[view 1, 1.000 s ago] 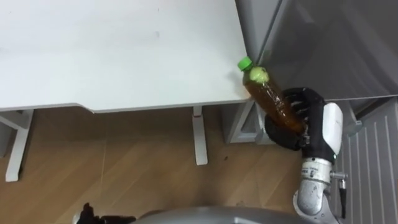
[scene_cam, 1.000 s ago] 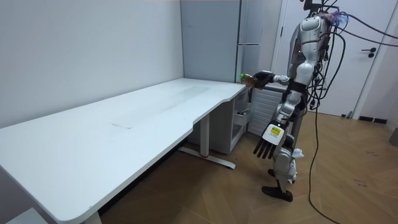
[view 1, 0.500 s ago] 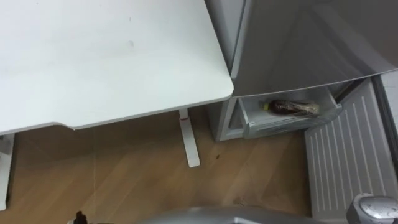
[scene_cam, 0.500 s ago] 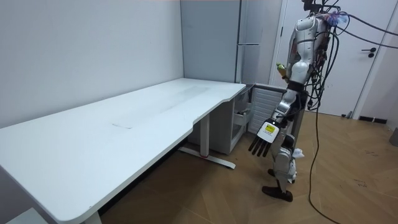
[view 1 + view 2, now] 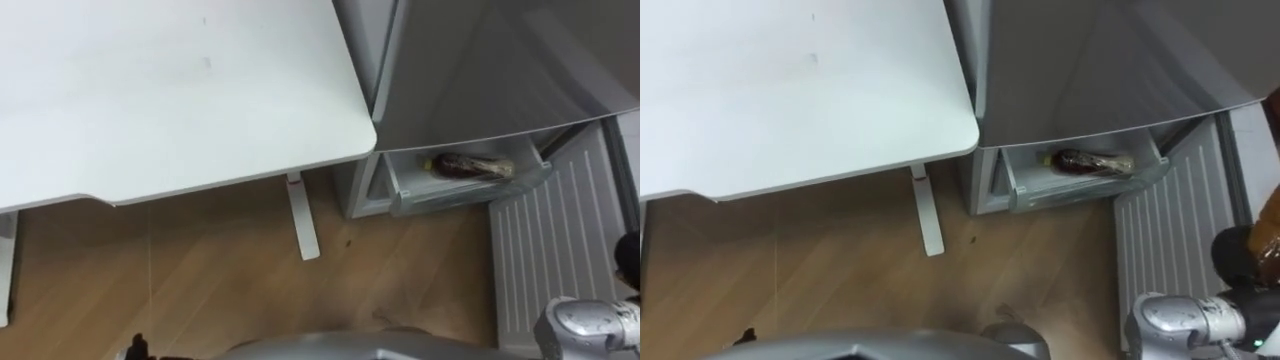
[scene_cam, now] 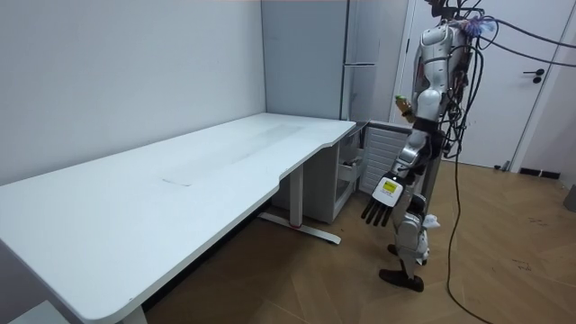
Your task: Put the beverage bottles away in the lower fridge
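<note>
A bottle of amber tea [image 5: 1272,226] with a green cap [image 6: 401,98] is held close to my chest, and my right hand [image 5: 1241,258] is shut on it. That hand shows dark at the right edge of the eye views, over the open fridge door [image 5: 545,245]. The lower fridge's drawer [image 5: 468,192] is pulled out below the grey fridge front [image 5: 480,70]. A dark bottle [image 5: 468,165] lies on its side inside it. In the room view I stand upright in front of the fridge [image 6: 347,63], and my left hand [image 6: 379,205] hangs open by my thigh.
The white table [image 5: 170,90] ends with its rounded corner right beside the fridge, and one of its legs [image 5: 303,215] stands on the wooden floor near the drawer. The ribbed white door swings out on my right. A door [image 6: 531,81] is behind me.
My right hand has pulled the tea bottle back from the table's corner to my chest. The eye views have shifted over to the fridge and its open drawer.
</note>
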Controlling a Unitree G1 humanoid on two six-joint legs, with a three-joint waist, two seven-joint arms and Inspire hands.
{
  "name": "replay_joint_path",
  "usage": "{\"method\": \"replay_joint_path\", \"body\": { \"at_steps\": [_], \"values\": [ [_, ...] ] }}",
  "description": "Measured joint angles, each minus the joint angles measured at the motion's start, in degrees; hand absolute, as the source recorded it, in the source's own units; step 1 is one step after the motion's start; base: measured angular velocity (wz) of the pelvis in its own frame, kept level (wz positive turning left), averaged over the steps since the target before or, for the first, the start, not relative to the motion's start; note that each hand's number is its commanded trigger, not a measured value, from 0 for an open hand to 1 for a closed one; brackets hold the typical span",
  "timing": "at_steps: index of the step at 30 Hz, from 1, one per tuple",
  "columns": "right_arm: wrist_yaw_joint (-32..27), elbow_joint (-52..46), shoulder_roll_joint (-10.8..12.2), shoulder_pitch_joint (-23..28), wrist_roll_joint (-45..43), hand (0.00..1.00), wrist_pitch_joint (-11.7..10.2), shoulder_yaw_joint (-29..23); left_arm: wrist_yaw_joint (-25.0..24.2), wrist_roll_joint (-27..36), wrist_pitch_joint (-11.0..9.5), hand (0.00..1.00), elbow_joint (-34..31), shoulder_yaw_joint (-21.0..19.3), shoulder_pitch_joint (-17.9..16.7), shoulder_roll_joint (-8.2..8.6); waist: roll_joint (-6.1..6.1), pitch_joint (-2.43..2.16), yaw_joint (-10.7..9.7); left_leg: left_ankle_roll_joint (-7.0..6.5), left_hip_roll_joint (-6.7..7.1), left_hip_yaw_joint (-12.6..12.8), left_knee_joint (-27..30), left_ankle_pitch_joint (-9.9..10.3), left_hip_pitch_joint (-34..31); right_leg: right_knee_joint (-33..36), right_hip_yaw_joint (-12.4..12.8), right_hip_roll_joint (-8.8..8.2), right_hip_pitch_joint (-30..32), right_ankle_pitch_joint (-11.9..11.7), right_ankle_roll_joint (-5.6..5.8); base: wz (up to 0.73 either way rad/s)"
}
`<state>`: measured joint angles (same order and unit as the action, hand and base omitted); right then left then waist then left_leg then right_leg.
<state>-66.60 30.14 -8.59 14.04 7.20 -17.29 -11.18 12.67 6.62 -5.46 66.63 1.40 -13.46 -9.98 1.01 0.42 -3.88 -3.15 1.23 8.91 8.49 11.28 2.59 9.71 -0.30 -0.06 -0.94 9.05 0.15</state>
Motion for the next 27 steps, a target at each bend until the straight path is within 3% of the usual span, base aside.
{"method": "replay_joint_path", "body": {
  "at_steps": [8, 14, 17, 19, 27],
  "values": [
    [5.6, -2.1, 0.0, -1.0, 2.1, 1.00, 1.0, 3.1, -3.0, 0.2, 0.1, 0.00, 0.0, 0.3, 0.5, 0.01, 0.26, 0.19, 1.0, 0.09, -0.40, -0.2, 0.0, 0.1, 0.0, 0.0, -1.3, -0.10, -0.1, 0.0, -0.03, 0.03],
    [8.6, -8.2, -0.3, -2.5, 2.0, 1.00, 2.5, 3.4, -5.1, 0.1, 0.2, 0.00, 0.2, 1.2, 0.7, 0.08, -0.81, -0.18, 1.2, 0.11, -0.27, -1.2, 0.3, 0.0, -1.0, 0.0, -2.2, -0.17, 0.2, 0.0, -0.04, 0.09],
    [8.7, -8.9, -2.0, -4.6, 3.4, 1.00, 2.5, 3.5, -6.2, 0.0, 0.3, 0.00, 0.2, 1.1, 1.0, 0.01, -0.79, -0.16, 1.5, 0.12, -0.15, -2.3, 1.0, 0.0, -1.5, 0.1, -3.4, -0.34, 0.3, 0.0, -0.04, 0.17],
    [9.4, -8.9, -4.4, -6.1, 7.4, 1.00, 2.4, 4.5, -6.9, 0.0, 0.2, 0.00, 0.1, 1.1, 1.5, 0.02, -0.70, -0.10, 2.8, 0.13, 0.08, -2.7, 1.1, 0.0, -1.5, 0.1, -3.6, -0.40, 0.1, 0.0, -0.04, 0.06],
    [15.8, -5.5, -5.7, -8.0, 19.3, 1.00, 2.5, 5.0, -8.2, 0.0, 0.2, 0.00, 0.2, 1.1, 1.0, -0.82, 0.71, 0.51, 2.8, 0.11, 0.13, -3.3, 1.4, 0.0, -2.3, 0.0, -4.7, -0.70, 0.2, 0.0, -0.07, 0.03]
  ]
}}
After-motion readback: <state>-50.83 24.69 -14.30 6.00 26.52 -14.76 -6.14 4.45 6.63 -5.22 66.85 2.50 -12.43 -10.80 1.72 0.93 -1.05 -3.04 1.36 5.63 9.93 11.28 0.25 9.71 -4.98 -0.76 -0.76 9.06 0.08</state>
